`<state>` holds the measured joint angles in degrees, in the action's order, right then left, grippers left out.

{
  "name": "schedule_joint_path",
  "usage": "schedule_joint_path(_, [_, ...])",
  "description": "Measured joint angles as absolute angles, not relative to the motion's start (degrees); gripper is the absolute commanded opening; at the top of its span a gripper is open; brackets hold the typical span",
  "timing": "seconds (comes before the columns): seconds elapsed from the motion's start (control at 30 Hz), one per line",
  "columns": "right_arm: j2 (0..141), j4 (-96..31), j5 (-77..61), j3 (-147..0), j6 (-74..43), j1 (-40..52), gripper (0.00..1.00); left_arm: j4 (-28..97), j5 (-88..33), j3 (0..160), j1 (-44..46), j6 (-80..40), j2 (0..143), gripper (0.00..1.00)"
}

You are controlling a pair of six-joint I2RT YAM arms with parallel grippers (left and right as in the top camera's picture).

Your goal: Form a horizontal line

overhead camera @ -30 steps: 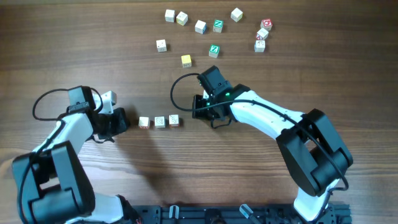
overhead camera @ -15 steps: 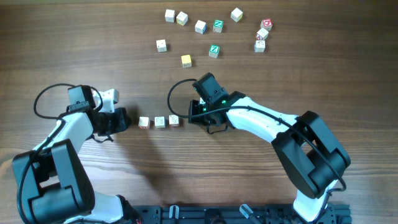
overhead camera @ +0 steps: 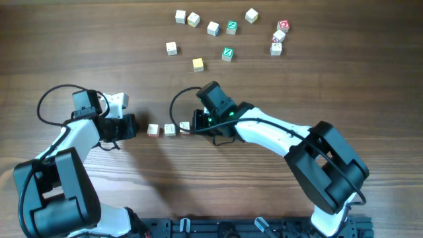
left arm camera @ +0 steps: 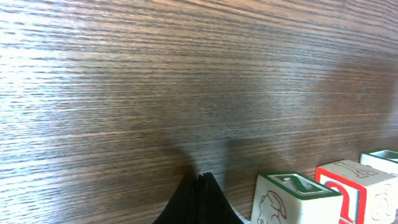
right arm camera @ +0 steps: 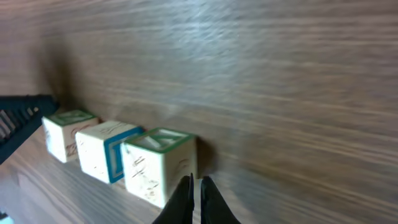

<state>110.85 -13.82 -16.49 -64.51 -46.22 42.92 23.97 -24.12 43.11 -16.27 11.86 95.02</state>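
Note:
The horizontal line [overhead camera: 170,129] is a row of three tiny pale letter cubes side by side at mid-table. My left gripper [overhead camera: 135,125] is shut and empty just left of the row's left cube [overhead camera: 153,130]. My right gripper [overhead camera: 196,124] is shut and empty, its tips at the right cube [overhead camera: 184,126]. In the left wrist view the shut fingers [left arm camera: 200,186] rest on the wood, a green-edged Z cube [left arm camera: 292,199] to their right. In the right wrist view the fingers [right arm camera: 194,193] sit against the nearest cube [right arm camera: 161,163].
Several loose cubes lie scattered at the far side of the table, among them a yellow-topped one [overhead camera: 197,64], a green Z cube [overhead camera: 227,53], a red-topped one [overhead camera: 283,26] and a plain one [overhead camera: 171,48]. The left gripper's tip shows in the right wrist view [right arm camera: 25,112].
My right gripper has moved left across the table until it reached the right end of the row. The left arm and the three cubes have hardly moved.

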Motion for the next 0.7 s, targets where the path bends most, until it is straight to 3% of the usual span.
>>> schedule_joint_path(0.7, [110.85, -13.43, -16.47, -64.51, -45.82, 43.35, 0.09, 22.96, -26.48, 42.15, -12.64, 11.99, 95.04, 0.05])
